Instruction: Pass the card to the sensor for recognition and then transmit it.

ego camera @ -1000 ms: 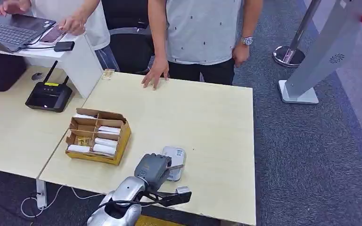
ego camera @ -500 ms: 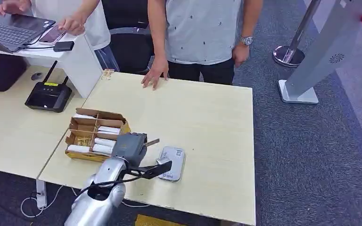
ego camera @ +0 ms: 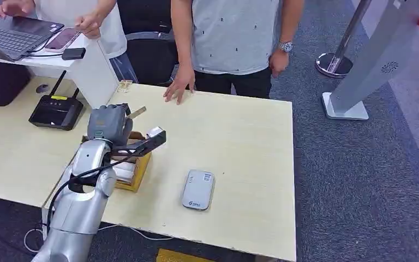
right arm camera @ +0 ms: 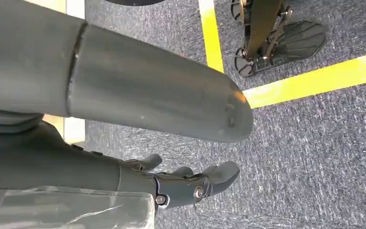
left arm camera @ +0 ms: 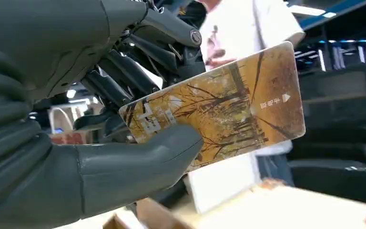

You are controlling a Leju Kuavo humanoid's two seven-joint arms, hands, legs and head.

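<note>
Check the left robot hand first: it is raised above the cardboard box at the left part of the counter. In the left wrist view its thumb lies across the lower face of the card and the darker fingers press against the back, so the card is pinched between them. The card juts out past the fingertips, with most of its length free of the robot hand. In the head view you see only a thin tan edge of it sticking out from the hand toward the far side of the counter.

Note the card's look: a rounded rectangle printed with bare dark trees on an amber-yellow ground, with small white characters and a white arrow near the free end.

The sensor, a flat grey pad with rounded corners, lies on the counter well apart from the left robot hand, to its right and nearer the robot.

The right robot hand hangs over grey carpet with yellow floor lines; its fingers are loosely curled and hold nothing.

A person's hand rests on the far edge of the counter.
</note>
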